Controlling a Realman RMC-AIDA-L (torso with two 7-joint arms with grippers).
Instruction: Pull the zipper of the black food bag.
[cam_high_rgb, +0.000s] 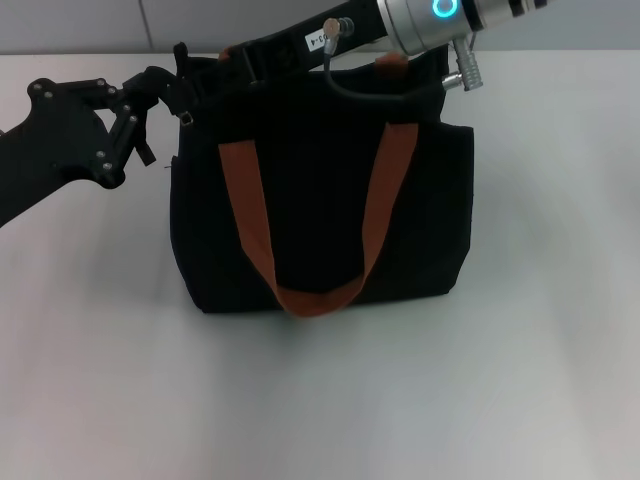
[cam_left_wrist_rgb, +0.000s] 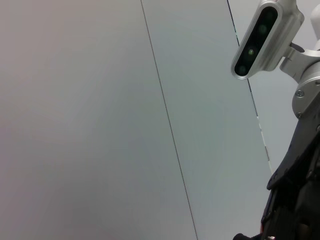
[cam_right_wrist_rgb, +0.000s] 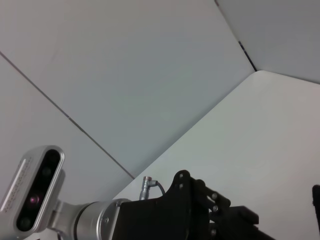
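The black food bag (cam_high_rgb: 320, 215) stands upright in the middle of the white table (cam_high_rgb: 320, 400), with one rust-brown handle (cam_high_rgb: 250, 220) hanging down its front. My left gripper (cam_high_rgb: 136, 94) is at the bag's top left corner, shut on the fabric there. My right gripper (cam_high_rgb: 232, 58) reaches from the upper right across the bag's top, low over its left part. A small grey glint (cam_high_rgb: 186, 120) sits just below the left corner; I cannot tell whether it is the zipper. The zip track is hidden behind the bag's top edge.
The left wrist view shows the wall, the right arm's wrist camera (cam_left_wrist_rgb: 260, 37) and its black gripper body (cam_left_wrist_rgb: 295, 200). The right wrist view shows the wall, the table (cam_right_wrist_rgb: 270, 130) and the left arm's camera (cam_right_wrist_rgb: 35, 190).
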